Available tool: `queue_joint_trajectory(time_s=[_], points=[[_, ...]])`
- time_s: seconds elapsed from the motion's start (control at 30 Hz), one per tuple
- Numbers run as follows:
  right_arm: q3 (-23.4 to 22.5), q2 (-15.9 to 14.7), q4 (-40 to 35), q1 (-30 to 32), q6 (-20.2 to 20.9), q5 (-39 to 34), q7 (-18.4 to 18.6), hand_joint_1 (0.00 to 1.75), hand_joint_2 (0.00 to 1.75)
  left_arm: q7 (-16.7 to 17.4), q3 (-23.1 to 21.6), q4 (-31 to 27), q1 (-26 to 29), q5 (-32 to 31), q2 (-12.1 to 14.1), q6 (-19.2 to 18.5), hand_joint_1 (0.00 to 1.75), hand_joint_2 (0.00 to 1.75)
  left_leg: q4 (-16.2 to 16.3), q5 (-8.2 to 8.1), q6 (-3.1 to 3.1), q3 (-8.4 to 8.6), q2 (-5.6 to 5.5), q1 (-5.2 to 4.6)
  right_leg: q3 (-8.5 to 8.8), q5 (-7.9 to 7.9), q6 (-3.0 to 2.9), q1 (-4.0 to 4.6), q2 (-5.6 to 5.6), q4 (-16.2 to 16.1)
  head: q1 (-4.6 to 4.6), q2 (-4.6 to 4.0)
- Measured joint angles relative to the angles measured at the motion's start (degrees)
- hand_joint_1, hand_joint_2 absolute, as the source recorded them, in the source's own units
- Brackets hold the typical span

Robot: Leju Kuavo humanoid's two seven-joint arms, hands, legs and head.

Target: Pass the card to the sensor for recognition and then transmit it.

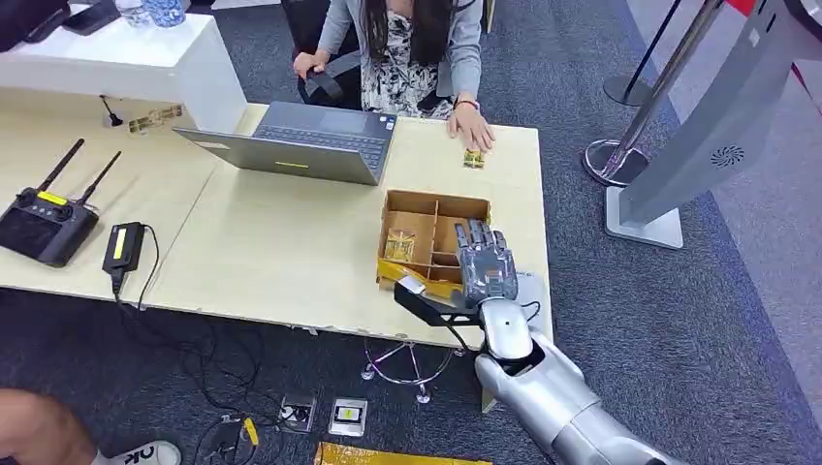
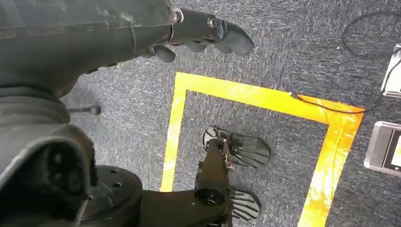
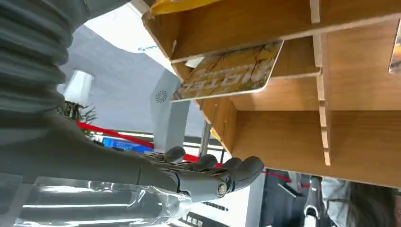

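A gold patterned card (image 3: 227, 71) leans tilted inside a compartment of the wooden divider box (image 3: 283, 137). In the head view the same box (image 1: 436, 199) sits at the near right edge of the table, with a gold card (image 1: 399, 244) standing in a left compartment. My right hand (image 1: 485, 263) hovers over the box's near right side, fingers stretched forward, thumb out to the left, holding nothing. Its fingers (image 3: 213, 175) lie apart from the card. My left hand (image 2: 208, 28) hangs beside my body above the floor, with nothing in it.
A person sits across the table, one hand (image 1: 472, 131) resting by another gold card (image 1: 473, 159). An open laptop (image 1: 310, 140), a black remote (image 1: 44, 223) and a power adapter (image 1: 124, 247) lie to the left. A grey kiosk (image 1: 717, 126) stands on the right.
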Motion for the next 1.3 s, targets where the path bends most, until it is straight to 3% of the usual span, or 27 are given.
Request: queue_joint_trajectory(time_s=[0.23, 0.27, 0.67, 1.07, 1.3], points=[[0.0, 0.0, 0.9, 0.0, 0.2, -0.5, 0.3, 0.0, 1.75, 0.0, 0.0, 0.0, 0.0, 0.0, 0.0, 0.0, 0.0, 0.0, 0.0, 0.0, 0.0, 0.0, 0.0, 0.0, 0.0, 0.0, 0.0, 0.0, 0.0, 0.0, 0.02, 0.0], [0.0, 0.0, 1.1, 0.0, 0.1, -0.6, 0.3, 1.75, 1.75, 0.0, 0.0, 0.0, 0.0, 0.0, 0.0, 0.0, 0.0, 0.0, 0.0, 0.0, 0.0, 0.0, 0.0, 0.0, 0.0, 0.0, 0.0, 0.0, 0.0, 0.0, 0.0, 0.0], [0.0, 0.0, 2.4, -0.4, -1.0, -2.1, -0.3, 1.75, 1.75, 0.3, 0.0, 0.0, -0.1, -0.8, -0.1, 0.0, 0.0, 0.0, 0.0, 0.0, 0.0, 0.01, 0.0, 0.0, 0.0, 0.0, 0.0, 0.0, 0.01, 0.0, 0.0, 0.0], [0.3, 0.5, -0.5, -2.3, 4.2, 1.6, 0.7, 1.75, 1.75, 0.0, 0.0, 0.0, -0.7, -1.5, -0.3, -0.6, 0.0, 0.0, 0.0, 0.0, 0.0, 0.02, 0.0, 0.0, 0.02, 0.01, 0.0, 0.0, 0.0, 0.0, 0.02, 0.0], [0.8, 1.0, -1.1, -2.4, 4.0, 1.0, -0.5, 1.75, 1.75, 1.1, 0.0, 0.0, -0.7, -1.0, -0.3, -0.2, 0.0, 0.0, 0.0, 0.0, 0.0, 0.0, 0.0, 0.0, 0.01, 0.0, 0.0, 0.0, 0.0, 0.0, 0.02, 0.0]])
